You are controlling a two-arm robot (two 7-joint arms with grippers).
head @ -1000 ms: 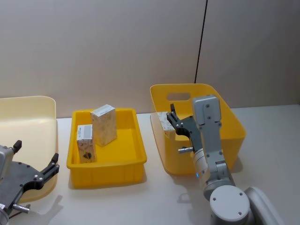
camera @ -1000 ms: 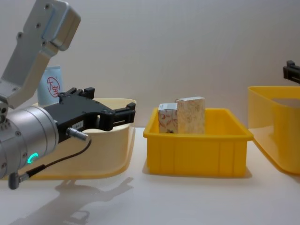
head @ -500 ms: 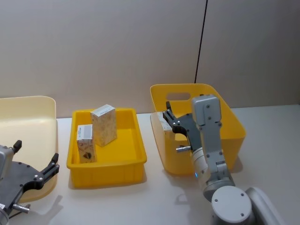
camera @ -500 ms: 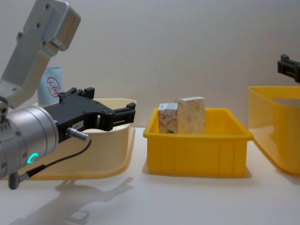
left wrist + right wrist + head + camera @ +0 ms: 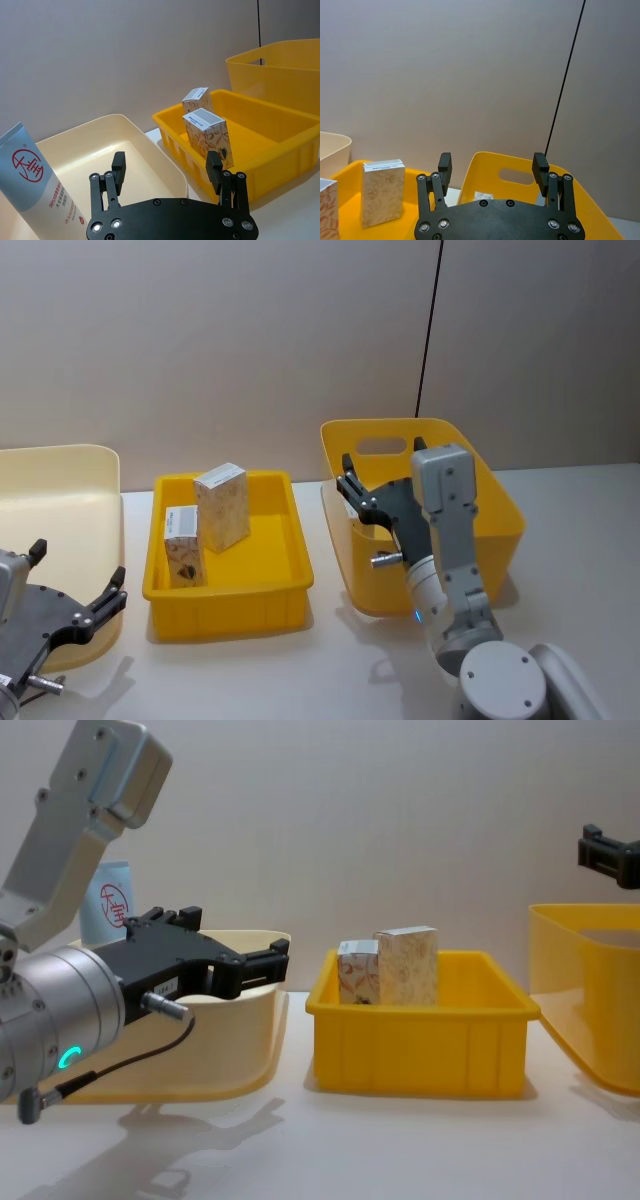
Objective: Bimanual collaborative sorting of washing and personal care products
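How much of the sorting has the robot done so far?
Two beige cartons already stand in the yellow tray, and a blue-white tube leans in the cream bin. Nothing is in hand: the right gripper hangs open above the tall yellow basket, and the left gripper waits open by the cream bin. At least one carton is left in the basket.

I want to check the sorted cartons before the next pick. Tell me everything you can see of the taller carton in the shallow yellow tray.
The taller carton is a small upright box with a mottled beige print and a white top flap, seemingly cardboard. It stands closed and vertical on the floor of the shallow yellow tray, towards the tray's back. A shorter carton with a barcode label on top stands close beside it; whether they touch is unclear. No claw touches it.
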